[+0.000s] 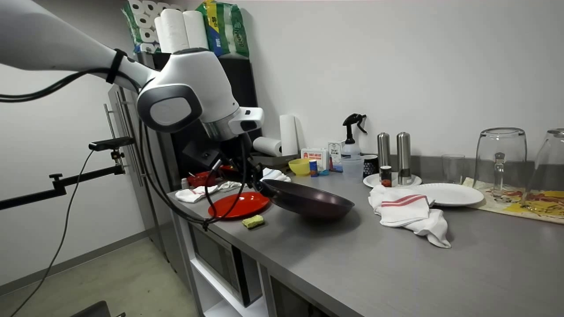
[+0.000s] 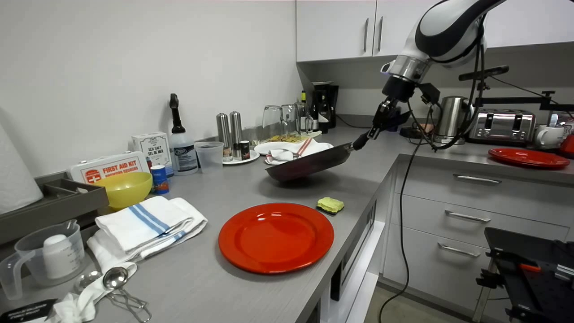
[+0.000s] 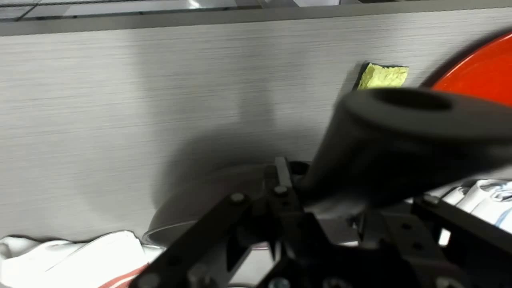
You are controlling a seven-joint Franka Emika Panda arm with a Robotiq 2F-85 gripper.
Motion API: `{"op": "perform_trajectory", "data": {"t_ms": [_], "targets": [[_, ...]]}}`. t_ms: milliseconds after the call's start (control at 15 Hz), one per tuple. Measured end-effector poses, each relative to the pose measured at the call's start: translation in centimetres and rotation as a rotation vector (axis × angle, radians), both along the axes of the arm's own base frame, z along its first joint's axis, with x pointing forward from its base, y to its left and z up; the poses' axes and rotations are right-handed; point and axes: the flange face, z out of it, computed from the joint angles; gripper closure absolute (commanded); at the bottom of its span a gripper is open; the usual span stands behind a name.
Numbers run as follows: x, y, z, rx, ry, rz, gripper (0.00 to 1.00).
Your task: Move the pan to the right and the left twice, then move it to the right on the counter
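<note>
The black pan shows in both exterior views (image 1: 308, 200) (image 2: 309, 163) and partly in the wrist view (image 3: 192, 200). It is tilted, with its handle end raised and its far side low over the grey steel counter (image 1: 396, 277). I cannot tell whether its bottom touches the counter. My gripper (image 1: 257, 178) is shut on the pan's handle; it also shows in an exterior view (image 2: 374, 130). In the wrist view, the handle's end (image 3: 404, 132) sticks out large beside the gripper fingers (image 3: 312, 192) and hides part of them.
A red plate (image 2: 276, 237) and a yellow sponge (image 2: 330, 205) lie near the counter's front edge. White towels (image 1: 410, 211), a white plate (image 1: 445, 193), steel mills (image 1: 403, 154) and glass pitchers (image 1: 500, 163) stand or lie beyond the pan. A yellow bowl (image 2: 125, 188) is by the wall.
</note>
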Motion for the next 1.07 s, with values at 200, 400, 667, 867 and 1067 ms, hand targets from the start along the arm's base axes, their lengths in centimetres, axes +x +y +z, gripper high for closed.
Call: {"op": "perform_trajectory", "data": {"t_ms": [200,400,667,867,1067], "targets": [[-0.2,0.3,-1.3,0.003,0.033,0.009,0.89],[-0.2,0.8,-3.6,-0.012,0.086,0.032,0.89],[0.0,1.4,-7.5,-0.065,0.181,0.078,0.89],[0.1,1.5,-9.6,-0.091,0.231,0.098,0.89],[0.2,1.4,-10.7,-0.106,0.258,0.107,0.89]]}}
